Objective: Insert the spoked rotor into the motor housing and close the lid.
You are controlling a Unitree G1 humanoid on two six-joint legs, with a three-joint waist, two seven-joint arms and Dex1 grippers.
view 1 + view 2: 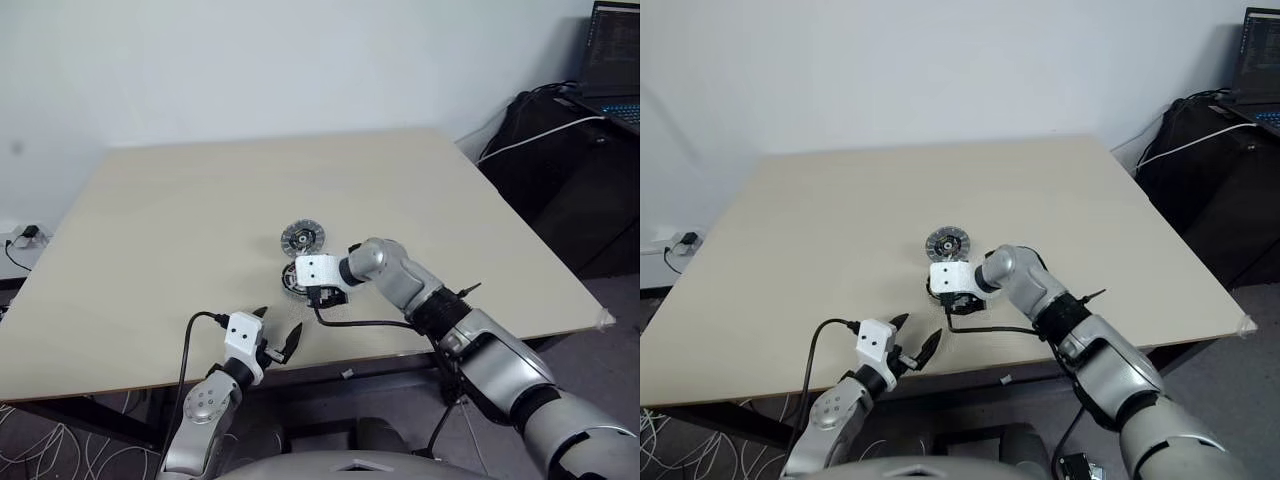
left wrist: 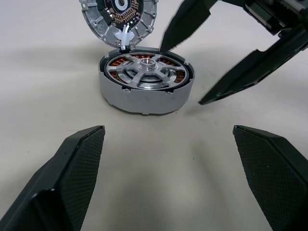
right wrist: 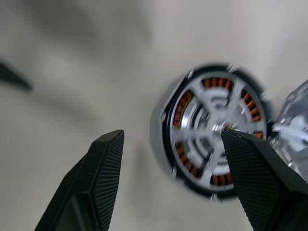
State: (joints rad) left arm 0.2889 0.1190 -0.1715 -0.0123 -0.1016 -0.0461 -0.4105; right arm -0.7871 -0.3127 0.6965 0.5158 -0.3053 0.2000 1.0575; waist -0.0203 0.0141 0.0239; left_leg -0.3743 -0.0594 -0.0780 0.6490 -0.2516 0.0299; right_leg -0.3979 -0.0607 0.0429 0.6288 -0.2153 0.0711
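Surface: beige table (image 1: 200, 200) | spoked rotor (image 2: 147, 77) seated in motor housing (image 2: 144, 98) | lid (image 2: 120, 19) hinged open beyond | right gripper (image 3: 171, 185) open, directly above, nearer | left gripper (image 2: 168, 178) open, short of housing.

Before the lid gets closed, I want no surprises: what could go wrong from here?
1. The right gripper hangs open right beside the round grey metal motor housing; a careless move could knock it across the beige table.
2. The silver spoked rotor looks seated, but I cannot tell if fully; a proud rotor could jam the lid.
3. The hinged grey disc lid stands open, so a push might slide the housing instead.
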